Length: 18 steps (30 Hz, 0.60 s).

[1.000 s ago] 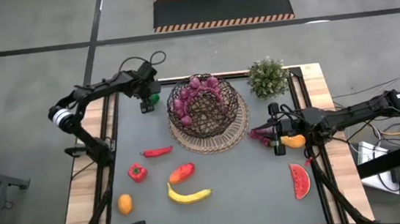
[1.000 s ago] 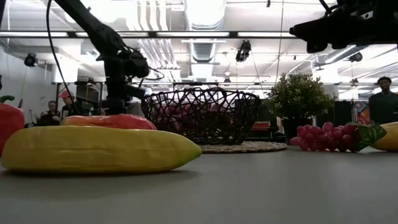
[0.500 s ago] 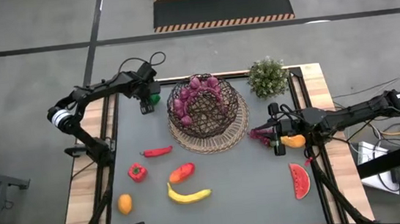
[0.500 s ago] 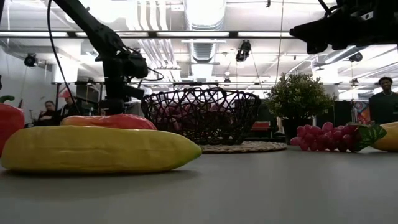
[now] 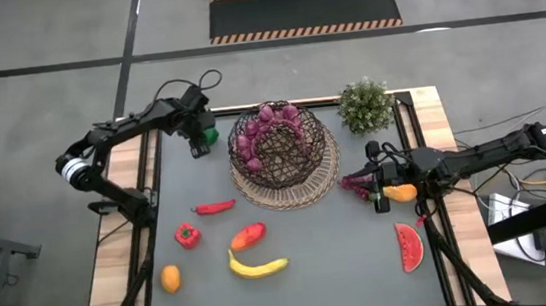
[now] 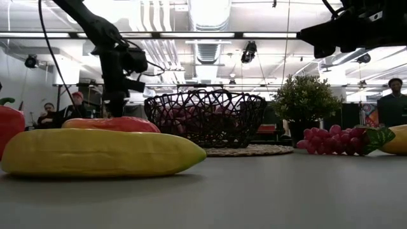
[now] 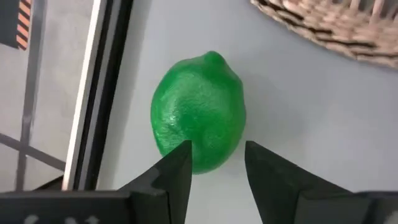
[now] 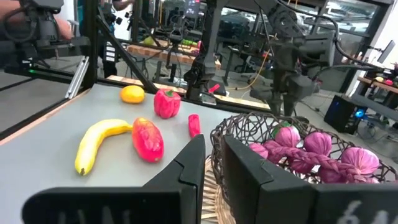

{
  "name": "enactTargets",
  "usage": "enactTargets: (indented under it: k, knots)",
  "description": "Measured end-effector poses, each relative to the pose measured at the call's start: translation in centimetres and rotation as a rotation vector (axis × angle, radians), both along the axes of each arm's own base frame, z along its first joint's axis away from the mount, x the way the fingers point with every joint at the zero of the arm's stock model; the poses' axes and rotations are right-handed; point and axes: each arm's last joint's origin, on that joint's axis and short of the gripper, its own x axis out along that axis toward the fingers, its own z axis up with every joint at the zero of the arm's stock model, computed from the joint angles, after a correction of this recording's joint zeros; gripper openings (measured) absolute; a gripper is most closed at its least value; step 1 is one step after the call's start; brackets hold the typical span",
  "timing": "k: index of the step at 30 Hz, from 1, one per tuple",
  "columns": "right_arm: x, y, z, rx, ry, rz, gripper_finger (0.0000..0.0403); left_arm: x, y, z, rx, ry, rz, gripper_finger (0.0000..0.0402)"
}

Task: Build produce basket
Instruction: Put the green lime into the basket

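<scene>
A green lime (image 7: 198,112) lies on the table at its far left, next to the wire basket (image 5: 282,144) on its woven mat (image 5: 329,174); the lime also shows in the high view (image 5: 211,135). My left gripper (image 7: 217,163) hangs over the lime, pointing down, open, one finger on each side of its near end; I cannot tell whether they touch it. The basket holds purple pieces (image 5: 271,115). My right gripper (image 5: 346,180) is raised above the purple grapes (image 5: 359,189) lying right of the mat; its fingers (image 8: 193,168) are shut and empty.
On the near table lie a red chili (image 5: 215,207), a red pepper (image 5: 188,236), a red-orange fruit (image 5: 248,236), a banana (image 5: 257,267), an orange (image 5: 170,277), a watermelon slice (image 5: 410,245) and an orange piece (image 5: 400,193). A potted plant (image 5: 365,106) stands far right.
My left arm's elbow has swung out toward the table's left edge, and in the low view its gripper has risen slightly while staying over the lime. The lime and the other produce have not moved.
</scene>
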Motion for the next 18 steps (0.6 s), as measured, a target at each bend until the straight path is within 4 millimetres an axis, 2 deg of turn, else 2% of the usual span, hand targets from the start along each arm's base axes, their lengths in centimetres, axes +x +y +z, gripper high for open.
enactTargets:
  k: [4, 13, 18]
  knots:
    - [0.0, 0.0, 0.0, -0.002, 0.000, 0.000, 0.0043, 0.0, 0.0, 0.3, 0.021, -0.018, 0.004, 0.0159]
    - [0.0, 0.0, -0.1, 0.003, 0.008, 0.000, 0.0043, 0.5, 0.9, 0.8, 0.121, -0.068, 0.022, 0.0277]
    - [0.0, 0.0, -0.1, 0.005, 0.008, 0.000, 0.0043, 0.3, 1.1, 0.7, 0.099, -0.099, 0.019, 0.0300]
